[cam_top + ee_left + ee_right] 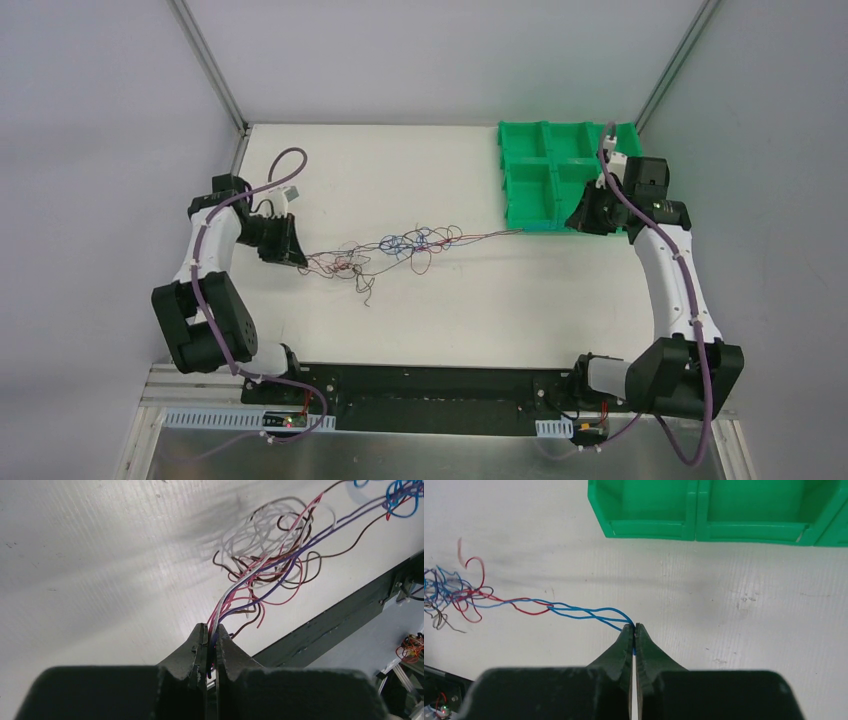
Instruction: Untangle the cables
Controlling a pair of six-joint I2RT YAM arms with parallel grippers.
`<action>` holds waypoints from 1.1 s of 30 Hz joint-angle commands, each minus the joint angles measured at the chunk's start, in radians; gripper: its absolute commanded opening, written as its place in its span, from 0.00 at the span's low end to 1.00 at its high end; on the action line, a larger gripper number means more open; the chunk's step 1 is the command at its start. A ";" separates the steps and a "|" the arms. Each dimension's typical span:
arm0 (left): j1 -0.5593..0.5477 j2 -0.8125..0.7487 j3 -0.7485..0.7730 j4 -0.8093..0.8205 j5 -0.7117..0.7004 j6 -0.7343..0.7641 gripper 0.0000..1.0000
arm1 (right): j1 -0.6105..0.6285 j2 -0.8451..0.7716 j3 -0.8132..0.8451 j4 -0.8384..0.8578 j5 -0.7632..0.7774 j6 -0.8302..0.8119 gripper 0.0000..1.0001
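Observation:
The cables are a thin tangle of red, blue, dark and whitish wires stretched across the middle of the table between the two arms. My left gripper is shut on a bundle of pink, white, purple and brown wires at the tangle's left end; its tip shows in the left wrist view. My right gripper is shut on blue wires at the right end, next to the green bins; its tip shows in the right wrist view. A red wire runs with them back to the knot.
Green bins stand at the back right, just behind the right gripper, and also show in the right wrist view. A dark rail runs along the table's near edge between the arm bases. Grey walls enclose the table.

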 commanded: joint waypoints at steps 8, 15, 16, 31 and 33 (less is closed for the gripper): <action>0.197 0.159 0.079 -0.029 -0.195 0.174 0.00 | -0.304 0.007 0.118 -0.077 0.050 -0.216 0.00; 0.268 0.257 0.120 -0.005 -0.282 0.269 0.00 | -0.491 0.065 0.191 -0.124 -0.030 -0.295 0.00; 0.276 0.266 0.120 0.011 -0.306 0.280 0.00 | -0.507 0.069 0.199 -0.128 -0.038 -0.302 0.00; 0.377 0.337 0.213 0.103 -0.408 0.322 0.00 | -0.659 0.144 0.306 -0.215 -0.121 -0.379 0.00; 0.360 0.288 0.207 0.040 -0.266 0.340 0.00 | -0.656 0.141 0.316 -0.314 -0.228 -0.409 0.00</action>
